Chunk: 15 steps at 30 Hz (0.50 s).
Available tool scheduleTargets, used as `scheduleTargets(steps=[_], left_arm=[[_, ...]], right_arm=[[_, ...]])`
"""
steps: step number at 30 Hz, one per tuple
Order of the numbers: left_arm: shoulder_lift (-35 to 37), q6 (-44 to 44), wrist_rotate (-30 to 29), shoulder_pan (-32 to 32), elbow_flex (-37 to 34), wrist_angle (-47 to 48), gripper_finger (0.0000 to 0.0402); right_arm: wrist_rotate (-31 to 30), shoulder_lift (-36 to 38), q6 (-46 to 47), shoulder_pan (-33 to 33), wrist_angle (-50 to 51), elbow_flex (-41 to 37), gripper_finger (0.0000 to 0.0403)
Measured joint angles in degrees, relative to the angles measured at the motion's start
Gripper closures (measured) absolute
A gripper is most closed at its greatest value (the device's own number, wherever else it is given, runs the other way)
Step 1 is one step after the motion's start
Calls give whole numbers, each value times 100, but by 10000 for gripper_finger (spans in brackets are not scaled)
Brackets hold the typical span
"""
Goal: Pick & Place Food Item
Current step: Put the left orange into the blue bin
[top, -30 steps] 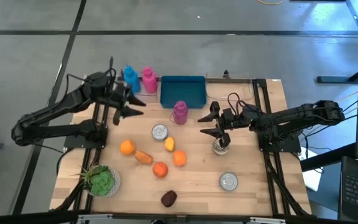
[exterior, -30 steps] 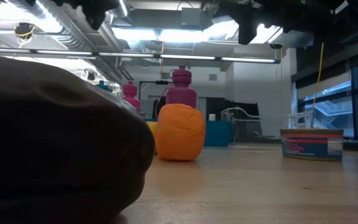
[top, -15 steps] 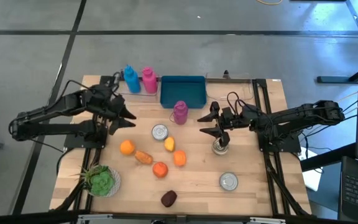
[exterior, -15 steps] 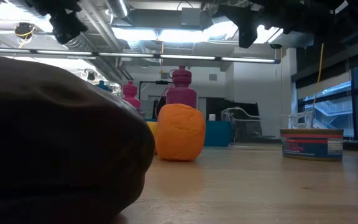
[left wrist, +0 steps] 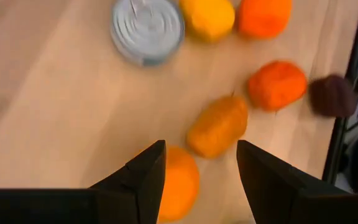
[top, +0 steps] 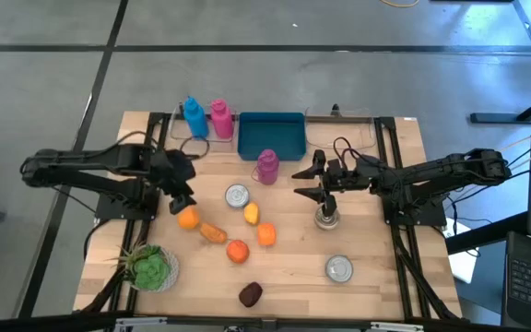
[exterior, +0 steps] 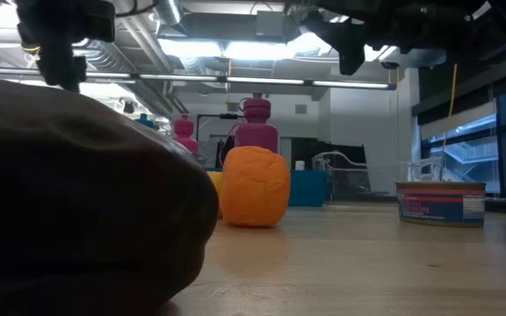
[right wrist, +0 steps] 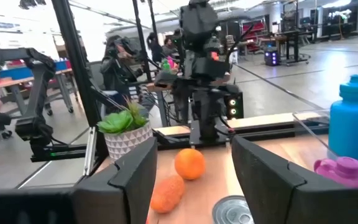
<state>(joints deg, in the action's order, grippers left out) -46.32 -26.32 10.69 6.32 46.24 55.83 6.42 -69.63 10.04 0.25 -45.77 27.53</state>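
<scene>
Several food items lie on the wooden table: an orange (top: 188, 219), a carrot-like orange piece (top: 213, 233), a yellow lemon (top: 252, 214), two more orange fruits (top: 265, 234) (top: 237, 251) and a dark purple piece (top: 251, 293). My left gripper (top: 181, 199) is open and hangs just above the orange, pointing down. In the left wrist view the orange (left wrist: 176, 183) shows below and between the open fingers (left wrist: 201, 149), untouched. My right gripper (top: 304, 183) is open and waits beside a silver can (top: 326, 219).
A blue tray (top: 271, 136) stands at the far edge, with a blue bottle (top: 194, 117) and a pink one (top: 220, 118) left of it and a magenta bottle (top: 266, 167) before it. Other cans (top: 237, 195) (top: 339, 268) and a potted plant (top: 150, 267) stand around.
My left gripper has swung from beside the bottles at the far edge toward the near edge and down, tipping to point downward over the orange. Its fingers have stayed open. The right arm and the food items have kept still.
</scene>
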Motion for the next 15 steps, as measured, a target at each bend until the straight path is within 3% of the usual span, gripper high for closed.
scheduleTargets(steps=[4, 15], left_arm=[[-336, -306, -103, -411, 0, 194, 214], [-998, -1041, -1098, -1414, 0, 765, 214]], right_arm=[[2, 0, 0, 0, 3, 0, 195], [2, 0, -2, 0, 43, 1, 195]])
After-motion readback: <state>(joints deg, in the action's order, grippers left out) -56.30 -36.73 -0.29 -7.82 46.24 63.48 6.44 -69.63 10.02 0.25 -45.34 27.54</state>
